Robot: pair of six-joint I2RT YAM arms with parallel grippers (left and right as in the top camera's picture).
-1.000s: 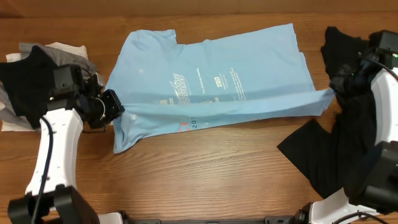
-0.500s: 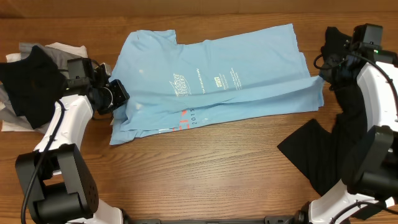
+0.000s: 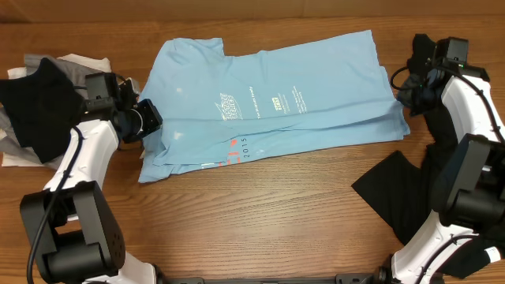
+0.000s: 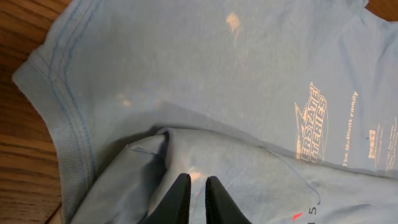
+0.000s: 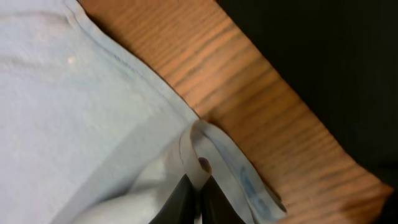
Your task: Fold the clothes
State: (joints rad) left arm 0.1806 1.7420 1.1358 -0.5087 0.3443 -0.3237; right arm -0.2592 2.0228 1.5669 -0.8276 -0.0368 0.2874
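Note:
The light-blue T-shirt (image 3: 268, 102) lies across the middle of the table with small white print facing up. Its near edge is folded back over itself, showing coral and white marks. My left gripper (image 3: 147, 122) is at the shirt's left end, slightly open over a fold of the blue cloth (image 4: 186, 155); its jaws (image 4: 198, 182) have let go of that fold. My right gripper (image 3: 404, 88) is at the shirt's right end, and its jaws (image 5: 198, 182) are shut on the shirt's hem (image 5: 205, 146).
A pile of black, grey and white garments (image 3: 39, 102) lies at the far left beside my left arm. Black garments (image 3: 422, 193) lie at the right, under and behind my right arm. Bare wood (image 3: 252, 213) lies in front of the shirt.
Both grippers have carried the shirt's near edge away from the front, over the shirt. The lifted band now lies folded on the shirt and the right end has moved inward.

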